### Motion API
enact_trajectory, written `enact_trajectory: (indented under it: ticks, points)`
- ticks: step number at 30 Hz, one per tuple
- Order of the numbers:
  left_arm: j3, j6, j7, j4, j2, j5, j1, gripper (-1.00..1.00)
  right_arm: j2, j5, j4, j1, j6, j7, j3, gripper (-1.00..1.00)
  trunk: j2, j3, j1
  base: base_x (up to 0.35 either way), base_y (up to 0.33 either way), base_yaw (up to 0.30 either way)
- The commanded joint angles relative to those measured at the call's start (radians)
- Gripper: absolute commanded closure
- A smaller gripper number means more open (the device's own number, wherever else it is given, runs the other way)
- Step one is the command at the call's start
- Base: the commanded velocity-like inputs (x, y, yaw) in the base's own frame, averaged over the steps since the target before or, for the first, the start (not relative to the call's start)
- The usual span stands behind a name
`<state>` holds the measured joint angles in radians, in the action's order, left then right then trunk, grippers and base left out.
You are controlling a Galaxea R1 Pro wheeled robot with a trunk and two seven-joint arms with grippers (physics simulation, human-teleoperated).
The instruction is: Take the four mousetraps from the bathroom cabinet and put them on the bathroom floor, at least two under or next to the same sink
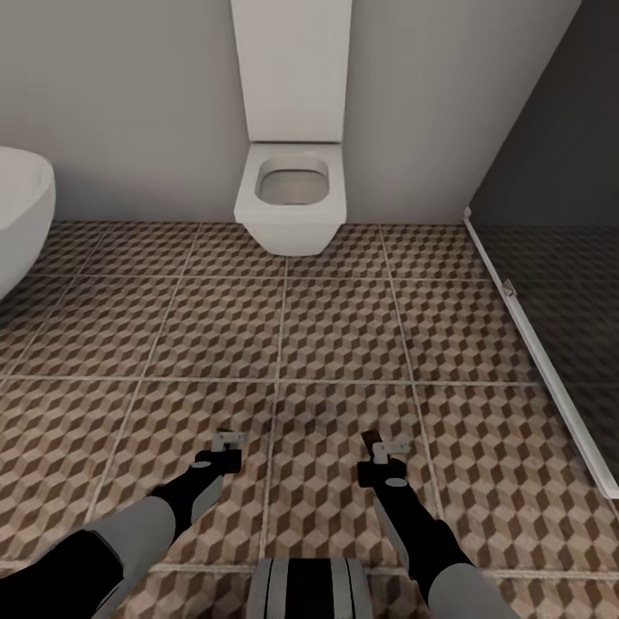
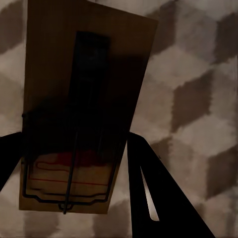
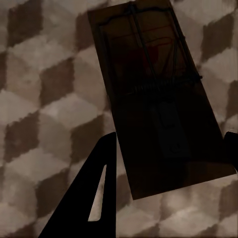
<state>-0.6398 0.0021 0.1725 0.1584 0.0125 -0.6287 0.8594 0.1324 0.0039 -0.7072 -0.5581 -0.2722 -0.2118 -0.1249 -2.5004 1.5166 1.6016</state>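
Below, left gripper (image 1: 229, 440): held a mousetrap (image 2: 79, 114) between its fingers.
Right gripper (image 1: 384, 447): clasped another mousetrap (image 3: 158, 94).
Underfoot: bathroom floor (image 1: 344, 327).

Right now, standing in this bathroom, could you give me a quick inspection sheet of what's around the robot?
Surface: cube-patterned tile floor, pale grout lines.
Job's things: one mousetrap between the left tool's fingers; a second mousetrap between the right tool's fingers.
Clutter: nothing seen.
Grippers: left tool and right tool low over the floor, each shut on a trap.
Cables: nothing seen.
Surroundings: white toilet ahead, bathtub to the left, dark glass panel to the right.
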Motion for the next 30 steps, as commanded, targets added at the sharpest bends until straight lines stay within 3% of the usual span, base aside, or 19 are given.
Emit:
enact_trajectory:
  ticks: [1,16,30]
  points:
    - [-0.009,0.001,0.009,0.001,0.0,-0.005,0.0,1.0,-0.001,-0.001,-0.002,0.0,-0.007,-0.006,-0.004,1.0,-0.001,0.006,0.0,0.0,0.0,0.0]
    - [-0.009,0.001,0.009,0.001,0.0,-0.005,0.0,1.0,0.0,-0.001,-0.001,0.0,-0.006,-0.006,-0.005,1.0,-0.004,0.077,0.007,0.0,0.0,0.0]
    - [-0.009,-0.001,0.009,0.001,0.0,-0.005,-0.001,1.0,0.0,0.0,-0.001,0.0,-0.006,-0.006,-0.005,1.0,-0.004,0.077,0.007,0.0,0.0,0.0]
